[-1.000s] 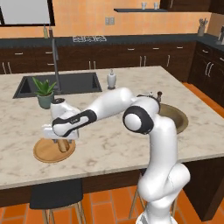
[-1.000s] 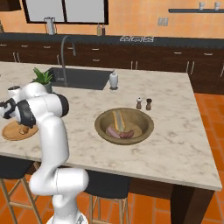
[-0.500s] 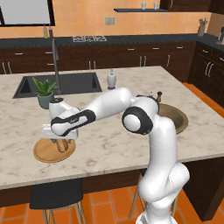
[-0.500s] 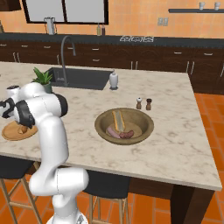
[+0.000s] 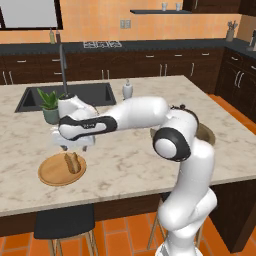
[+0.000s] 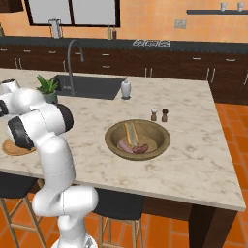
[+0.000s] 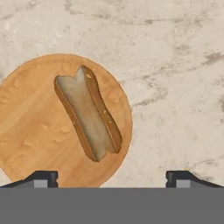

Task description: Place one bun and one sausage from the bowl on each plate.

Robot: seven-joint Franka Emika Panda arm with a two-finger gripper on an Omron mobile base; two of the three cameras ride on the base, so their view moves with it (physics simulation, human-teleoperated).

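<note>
While the pincer (image 7: 112,177) gapes, a bun (image 7: 87,113) lies on the wooden plate (image 7: 30,131).

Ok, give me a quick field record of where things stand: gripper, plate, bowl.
gripper: open, above the wooden plate
wooden plate: one bun lying on it, split side up, no sausage
bowl: holds second bun and two sausages
done so far: one bun placed
not yet done: sausages, second bun
</note>
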